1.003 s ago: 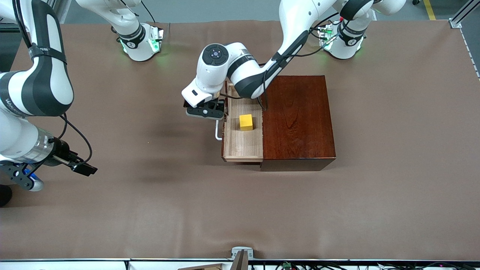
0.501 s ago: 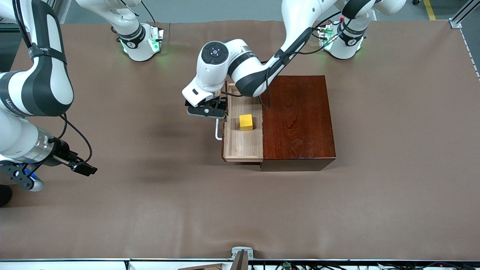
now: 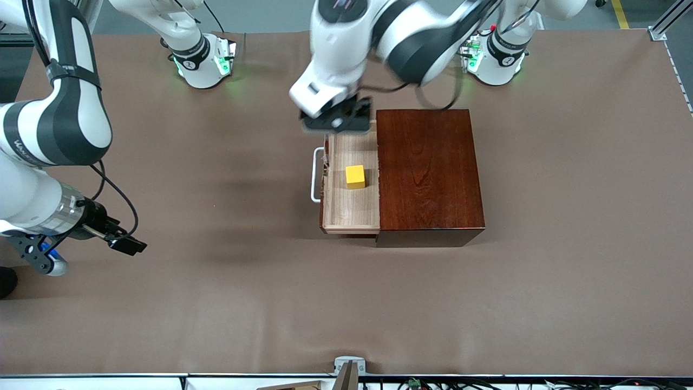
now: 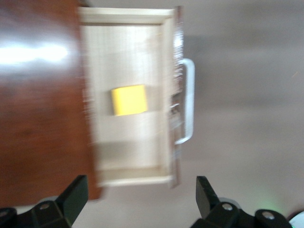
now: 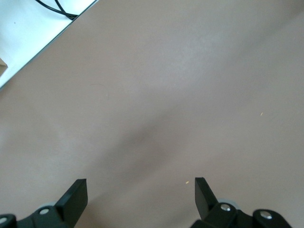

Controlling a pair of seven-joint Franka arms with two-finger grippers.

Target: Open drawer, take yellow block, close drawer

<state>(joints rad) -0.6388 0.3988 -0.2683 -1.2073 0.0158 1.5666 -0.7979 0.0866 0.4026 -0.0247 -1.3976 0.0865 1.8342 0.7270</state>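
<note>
The reddish-brown wooden box (image 3: 430, 173) stands mid-table. Its pale drawer (image 3: 352, 208) is pulled out toward the right arm's end, with the white bar handle (image 3: 314, 176) free. The yellow block (image 3: 355, 176) lies in the drawer and shows in the left wrist view (image 4: 128, 99) with the drawer (image 4: 128, 61) and handle (image 4: 189, 102). My left gripper (image 3: 337, 122) is open and empty, raised over the drawer's end nearest the robots' bases; its fingertips (image 4: 76, 194) frame bare table. My right gripper (image 3: 122, 244) is open and empty, waiting over the table at the right arm's end.
Brown table cover (image 3: 216, 303) spreads around the box. The right wrist view shows only bare cover (image 5: 156, 104) and a white table edge with a cable (image 5: 28, 23).
My left gripper has left the drawer handle, risen and swung toward the robots' bases, now over the drawer's end. The drawer and block have stayed put. The right arm has barely shifted.
</note>
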